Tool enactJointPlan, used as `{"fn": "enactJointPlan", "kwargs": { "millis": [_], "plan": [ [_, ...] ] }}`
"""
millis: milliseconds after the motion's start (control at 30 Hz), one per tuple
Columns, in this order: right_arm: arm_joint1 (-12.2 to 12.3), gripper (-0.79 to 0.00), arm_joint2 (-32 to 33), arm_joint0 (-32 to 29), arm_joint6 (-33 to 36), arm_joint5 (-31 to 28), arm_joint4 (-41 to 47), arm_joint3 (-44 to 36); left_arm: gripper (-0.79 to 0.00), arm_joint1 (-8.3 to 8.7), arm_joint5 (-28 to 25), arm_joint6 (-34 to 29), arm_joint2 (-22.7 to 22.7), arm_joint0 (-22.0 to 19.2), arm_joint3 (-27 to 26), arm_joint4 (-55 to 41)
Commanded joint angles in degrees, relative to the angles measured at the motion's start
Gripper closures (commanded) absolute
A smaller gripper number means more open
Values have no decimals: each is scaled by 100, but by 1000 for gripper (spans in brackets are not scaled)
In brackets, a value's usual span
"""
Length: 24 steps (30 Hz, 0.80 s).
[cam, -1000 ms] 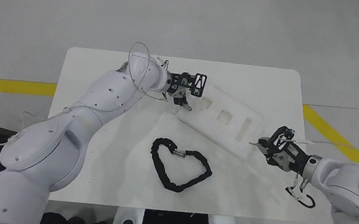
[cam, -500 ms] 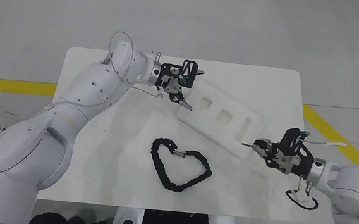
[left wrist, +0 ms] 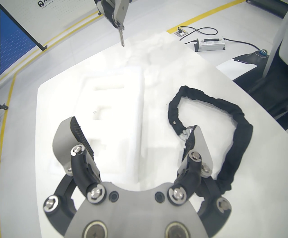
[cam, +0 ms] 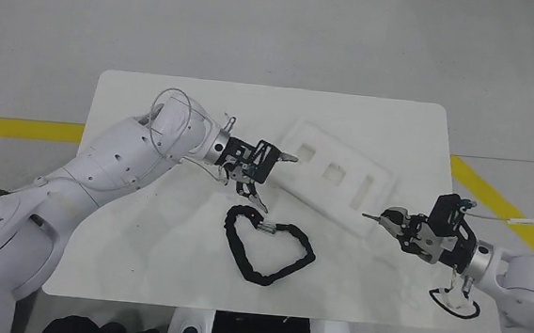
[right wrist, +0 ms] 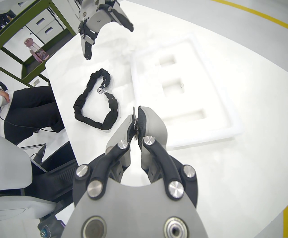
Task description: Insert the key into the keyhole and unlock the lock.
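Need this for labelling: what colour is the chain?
The chain is black; left wrist view shows it best.

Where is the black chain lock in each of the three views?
Top view: the chain lock lies on the table, nearer the robot than the foam tray.
Left wrist view: the chain lock curls beside the foam tray.
Right wrist view: the chain lock lies beside the foam tray.
Shared landmark: the foam tray.

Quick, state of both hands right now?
Left hand: open, empty, near the chain lock.
Right hand: closed on the key.
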Motion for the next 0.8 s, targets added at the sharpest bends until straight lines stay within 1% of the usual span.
{"fn": "enactJointPlan", "kwargs": {
  "millis": [0,100,567,633,767],
  "plan": [
    [0,0,-1,3,5,0,-3,0,-785,203,0,0,81,71,-147,-75],
    [0,0,-1,3,5,0,-3,0,-785,429,0,0,140,150,-363,-245],
    [0,0,-1,3,5,0,-3,0,-785,429,0,0,140,150,-363,-245],
    [0,0,-1,3,5,0,-3,0,-785,440,103,-213,47,225,-347,-389],
    [0,0,-1,3,5,0,-3,0,-785,502,0,-559,-108,361,-493,-621]
  ]
}}
